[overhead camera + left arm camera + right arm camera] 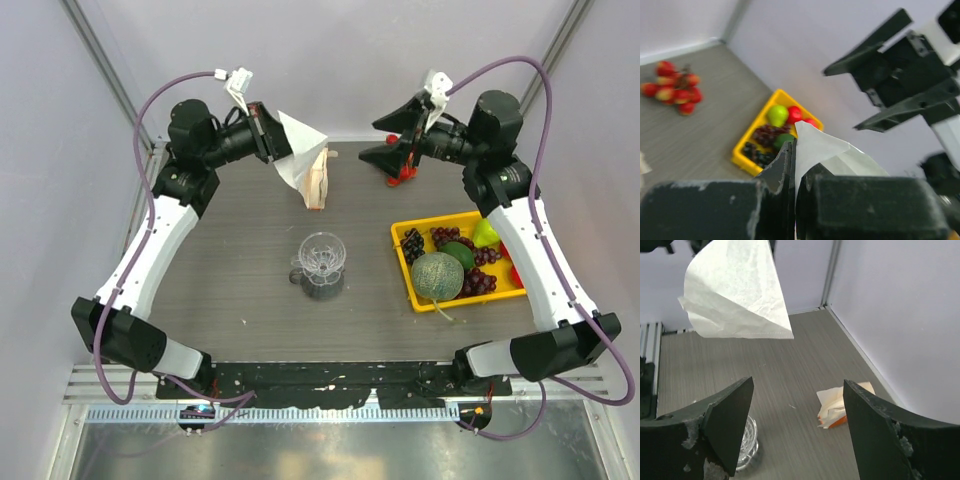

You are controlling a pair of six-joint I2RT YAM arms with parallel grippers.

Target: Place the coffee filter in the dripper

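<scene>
Left gripper (268,135) pinching coffee filter (300,150) edge, aloft; right gripper (368,141) spread; dripper (322,258) well apart from yellow tray (402,265).

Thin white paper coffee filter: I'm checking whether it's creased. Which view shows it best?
The right wrist view: the thin white paper coffee filter hangs broadside, nearly whole, large. Top external shows it small; left wrist shows only a corner above the left tool.

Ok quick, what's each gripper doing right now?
Left gripper: closed on the coffee filter.
Right gripper: open, holding nothing.
</scene>
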